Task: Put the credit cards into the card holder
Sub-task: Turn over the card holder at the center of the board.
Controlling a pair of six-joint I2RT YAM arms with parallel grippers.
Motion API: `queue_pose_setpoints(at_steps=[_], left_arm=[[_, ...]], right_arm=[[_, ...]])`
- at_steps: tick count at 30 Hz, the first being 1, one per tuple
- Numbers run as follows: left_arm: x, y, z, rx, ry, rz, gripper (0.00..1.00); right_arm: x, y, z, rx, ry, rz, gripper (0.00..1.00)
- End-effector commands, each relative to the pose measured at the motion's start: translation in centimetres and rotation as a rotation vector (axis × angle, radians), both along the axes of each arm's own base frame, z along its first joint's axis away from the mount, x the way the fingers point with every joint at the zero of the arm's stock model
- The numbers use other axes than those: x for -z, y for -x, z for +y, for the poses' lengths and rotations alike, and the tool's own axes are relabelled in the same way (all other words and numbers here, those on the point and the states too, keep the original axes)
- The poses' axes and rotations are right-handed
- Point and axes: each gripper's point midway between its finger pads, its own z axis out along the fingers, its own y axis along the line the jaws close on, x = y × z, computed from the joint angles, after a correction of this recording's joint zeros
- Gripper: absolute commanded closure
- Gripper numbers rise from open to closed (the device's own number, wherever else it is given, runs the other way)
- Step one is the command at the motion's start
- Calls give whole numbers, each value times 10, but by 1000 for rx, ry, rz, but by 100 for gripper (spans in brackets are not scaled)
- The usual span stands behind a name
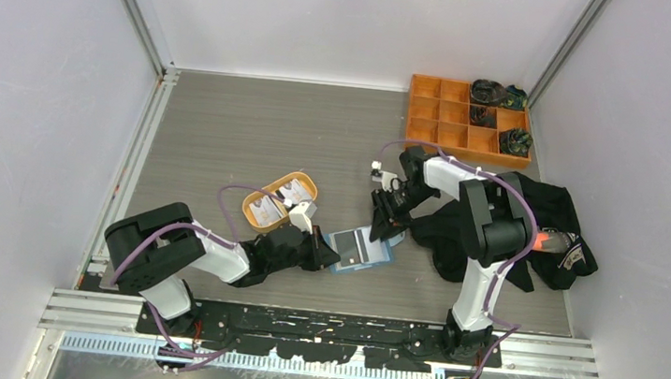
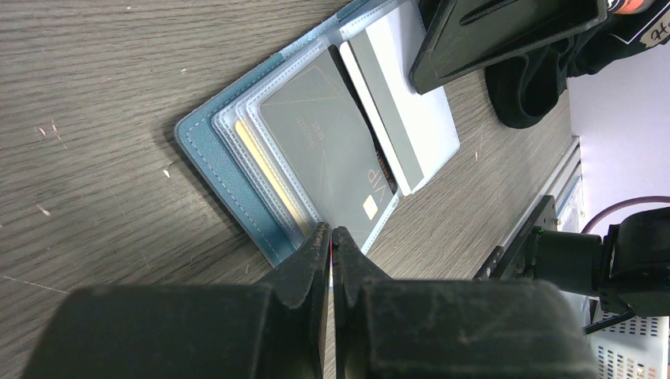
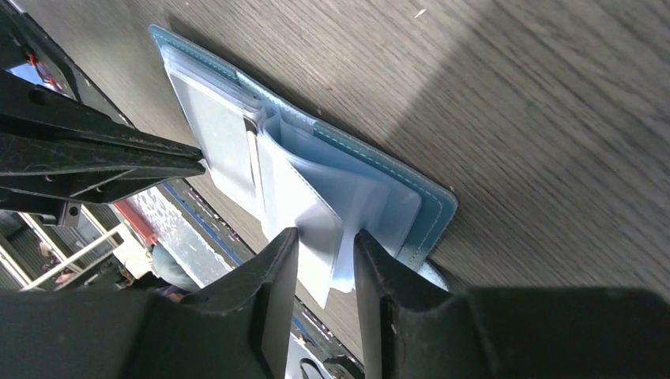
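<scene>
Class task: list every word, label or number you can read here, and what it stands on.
"VIP": on the grey card in the card holder.
Fine print on that card: too small to read.
White cards in the orange tray: print too blurred.

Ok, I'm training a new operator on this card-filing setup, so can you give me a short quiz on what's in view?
1. True or false: the card holder lies folded shut.
2. How many white cards lie in the orange oval tray? A one, B two, C four.
3. Fill in: the left gripper has its jaws ____.
Key: 1 false, it lies open; 2 B; 3 shut.
</scene>
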Motion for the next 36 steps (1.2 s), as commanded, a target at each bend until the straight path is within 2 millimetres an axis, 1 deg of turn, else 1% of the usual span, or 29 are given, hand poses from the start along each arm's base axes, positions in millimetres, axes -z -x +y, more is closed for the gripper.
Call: queue_pose_setpoints(at_steps=[1,3,8,13,20,26,33,36], left_arm=[[5,-1,3,-5,-41,-4,94],[5,-1,4,-5,-42,-5,94],[6,-1,4,-6,-42,-3,94],[6,-1,4,-5,-39,-2,94],[3,-1,4,-7,-36,-6,93],[3,-1,4,-6,-36,-7,92],[4,0,2,1,-37,-2,87],[1,-1,2,-1,-28,-6,85]], right_arm=[[-13,-3,8,-8,-44,-16,65],[-20,-5,8,-7,-49,-40,66],[-36,-9,7,2,-84,-79,66],[-44,-3,13,-9,-150,-48,66],[-49,4,22,-6,-229,15,64],[-54,6,28,-3,-276,34,63],[-59,9,35,-21,-315,30,61],[-60,12,40,-35,-324,26,60]])
